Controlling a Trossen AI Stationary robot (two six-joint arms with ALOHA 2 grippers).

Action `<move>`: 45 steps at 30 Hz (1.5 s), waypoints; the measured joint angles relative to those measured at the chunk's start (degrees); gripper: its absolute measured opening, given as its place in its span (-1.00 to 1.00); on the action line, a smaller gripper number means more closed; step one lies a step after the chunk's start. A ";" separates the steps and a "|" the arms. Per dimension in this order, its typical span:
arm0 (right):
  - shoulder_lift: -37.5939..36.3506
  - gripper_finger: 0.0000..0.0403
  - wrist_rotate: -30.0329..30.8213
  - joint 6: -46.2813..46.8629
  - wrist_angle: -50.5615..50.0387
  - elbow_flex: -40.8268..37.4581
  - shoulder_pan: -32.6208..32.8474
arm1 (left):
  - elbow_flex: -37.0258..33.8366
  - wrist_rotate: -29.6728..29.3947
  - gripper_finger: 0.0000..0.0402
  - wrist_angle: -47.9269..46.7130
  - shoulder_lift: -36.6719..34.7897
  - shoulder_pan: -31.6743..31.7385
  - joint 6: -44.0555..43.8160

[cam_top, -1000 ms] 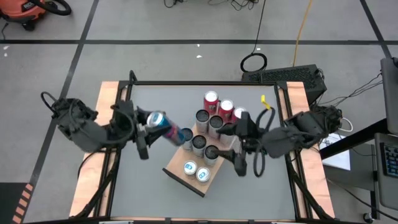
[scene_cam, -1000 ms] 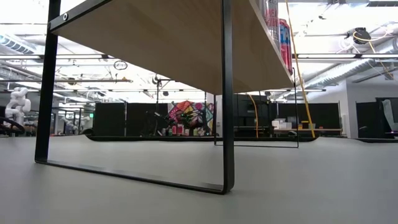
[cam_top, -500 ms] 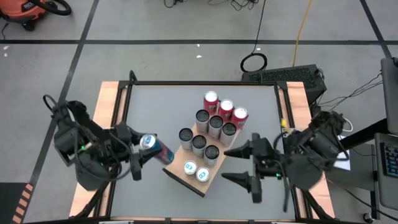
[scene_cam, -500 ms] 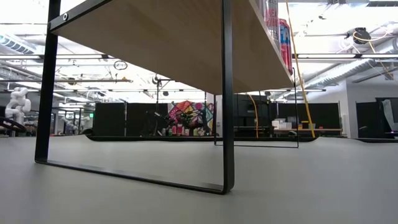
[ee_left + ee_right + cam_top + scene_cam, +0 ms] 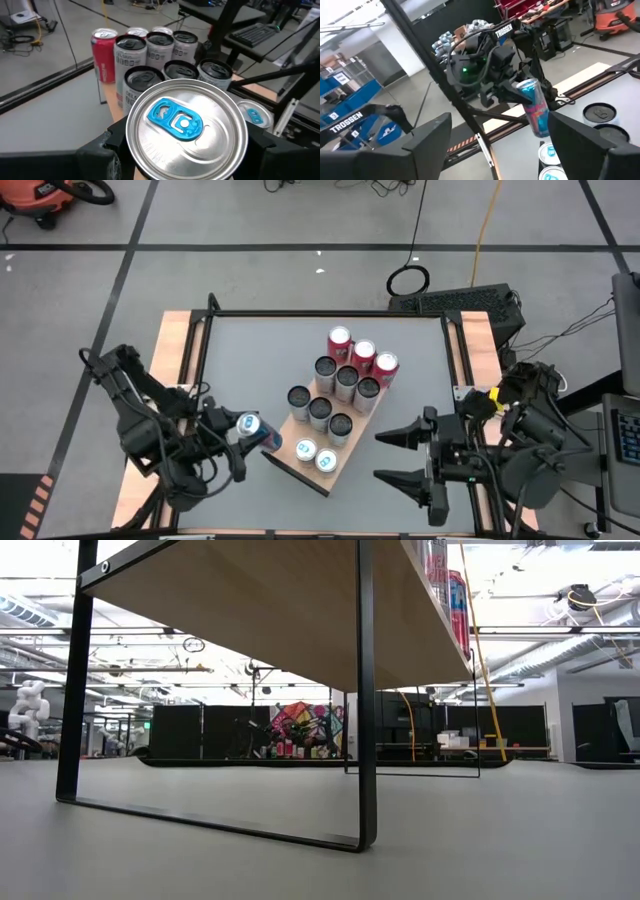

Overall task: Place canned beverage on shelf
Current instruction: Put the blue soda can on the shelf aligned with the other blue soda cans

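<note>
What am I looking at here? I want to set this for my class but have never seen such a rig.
Two dark robot arms work at a grey table. One picture looks straight down, one sits at table height beneath the wooden shelf, and one camera rides on each wrist. On the shelf stand silver cans, three red cans and two blue-tabbed cans. The left pincer, near the table's front left, grips a blue can, seen end-on in its wrist picture. The right pincer waits open and empty at the front right.

Red cans (image 5: 362, 353): three. Grey cans (image 5: 320, 410): six. Blue-tab cans (image 5: 315, 455) standing on the shelf (image 5: 290, 461): two. Blue-and-pink can (image 5: 256, 430) in the left hand (image 5: 232, 448): one. Shelf: one.
</note>
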 joint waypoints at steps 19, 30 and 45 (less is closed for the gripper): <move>0.00 0.50 1.39 -3.04 -0.22 0.00 0.16 | -7.58 0.27 0.19 7.29 2.67 4.80 3.51; 0.00 0.50 1.39 -3.02 -1.73 0.00 0.11 | -7.58 3.95 0.20 7.06 6.72 7.20 4.59; 0.00 0.50 1.39 -3.00 -2.41 0.00 0.11 | -7.58 6.43 0.20 7.16 9.40 7.42 4.63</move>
